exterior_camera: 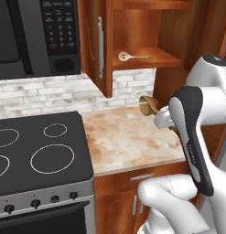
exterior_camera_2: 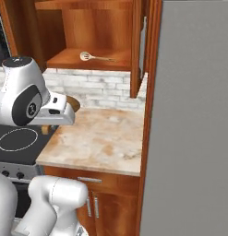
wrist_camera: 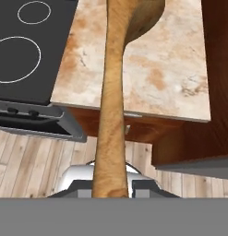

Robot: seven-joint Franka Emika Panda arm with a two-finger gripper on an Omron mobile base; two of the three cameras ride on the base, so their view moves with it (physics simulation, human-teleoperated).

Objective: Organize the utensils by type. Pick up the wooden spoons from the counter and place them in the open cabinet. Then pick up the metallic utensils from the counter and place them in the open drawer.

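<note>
- Gripper (wrist_camera: 111,186) clamped narrow on the handle end of a wooden spoon (wrist_camera: 116,78); spoon runs forward, crosswise to the hand's axis, bowl leading, probably so the bowl can enter a shelf first.
- In the left base view, spoon bowl (exterior_camera: 147,105) pokes out past the wrist, raised clear above the counter (exterior_camera: 128,137), below the level of the shelf.
- A second wooden spoon (exterior_camera: 132,56) lying flat on the lower shelf of the cabinet (exterior_camera: 146,55), handle toward the right; likely one half of the first step done.
- Cabinet door (exterior_camera: 97,50) swung open to the left, its lower edge hanging out over the counter's back; an obstacle on that side for any rising swing.
- Shelf room free right of and in front of the lying spoon; judged enough for a second one laid beside it.
- Refrigerator (exterior_camera_2: 189,120) forms a tall grey wall on the right; little sideways room there.
- Stove (exterior_camera: 36,151) just left of the counter.
- Metallic utensils: cannot tell where from these views.
</note>
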